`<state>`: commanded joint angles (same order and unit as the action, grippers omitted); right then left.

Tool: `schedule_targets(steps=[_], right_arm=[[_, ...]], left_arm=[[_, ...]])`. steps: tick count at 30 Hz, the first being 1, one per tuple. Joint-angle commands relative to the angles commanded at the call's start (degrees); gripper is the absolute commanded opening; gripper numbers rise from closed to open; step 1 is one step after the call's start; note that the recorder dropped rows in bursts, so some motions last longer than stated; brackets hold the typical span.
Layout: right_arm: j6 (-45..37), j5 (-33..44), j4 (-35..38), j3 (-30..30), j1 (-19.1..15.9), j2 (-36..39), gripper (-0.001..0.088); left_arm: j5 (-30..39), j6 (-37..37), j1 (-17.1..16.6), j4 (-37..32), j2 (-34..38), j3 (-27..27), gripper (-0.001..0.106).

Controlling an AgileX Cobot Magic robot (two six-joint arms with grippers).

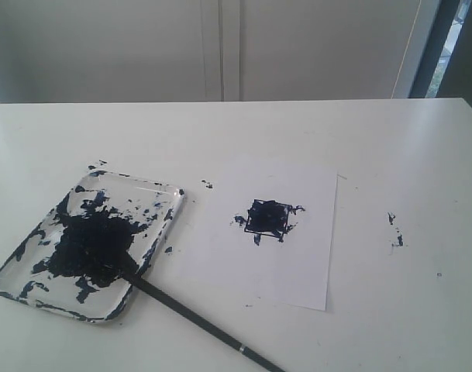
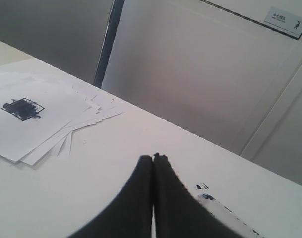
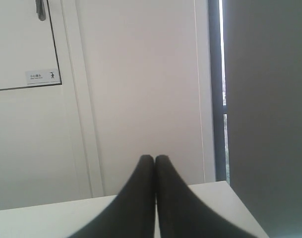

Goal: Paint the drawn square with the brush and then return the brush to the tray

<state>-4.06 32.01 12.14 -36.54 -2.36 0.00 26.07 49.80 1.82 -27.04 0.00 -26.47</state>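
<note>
The brush [image 1: 197, 318] is lying free on the white table [image 1: 406, 310] at the near edge, its black handle running off the bottom of the exterior view. Its tip is resting inside the tray [image 1: 142, 192], on the big blue-black paint blotch [image 1: 92, 244], with the handle crossing the tray's near right rim. The tray is sitting at the left. Just beside it to the right, the white sheet of paper [image 1: 298, 263] is lying flat. The drawn square [image 1: 268, 217] is showing near the sheet's middle, filled with dark daubs that are spilling a little past its outline. Further right, a few small paint specks [image 1: 396, 232] are dotting the table. Pale panels [image 1: 220, 46] are standing behind the table's far edge.

Neither arm is showing in the exterior view. The left gripper [image 2: 153, 157] is hanging above the table with its fingers pressed together on nothing. The right gripper [image 3: 154, 158] is likewise pinched together and empty, pointing toward a door with a small sign [image 3: 41, 76].
</note>
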Motion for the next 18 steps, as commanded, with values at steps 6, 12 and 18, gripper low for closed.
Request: schedule_targets(steps=[6,12,18], right_arm=[[0.0,0.1,0.0,0.0,0.0,0.0,0.0000],[0.0,0.1,0.0,0.0,0.0,0.0,0.0000],[0.0,0.1,0.0,0.0,0.0,0.0,0.0000]], left_arm=[[-6.2,-3.6,0.0,1.6,0.0,8.2,0.000],[-13.6,-3.5,0.0,3.6,0.0,18.6,0.000],[-23.6,-3.4,0.0,3.9,0.0,26.5,0.000]])
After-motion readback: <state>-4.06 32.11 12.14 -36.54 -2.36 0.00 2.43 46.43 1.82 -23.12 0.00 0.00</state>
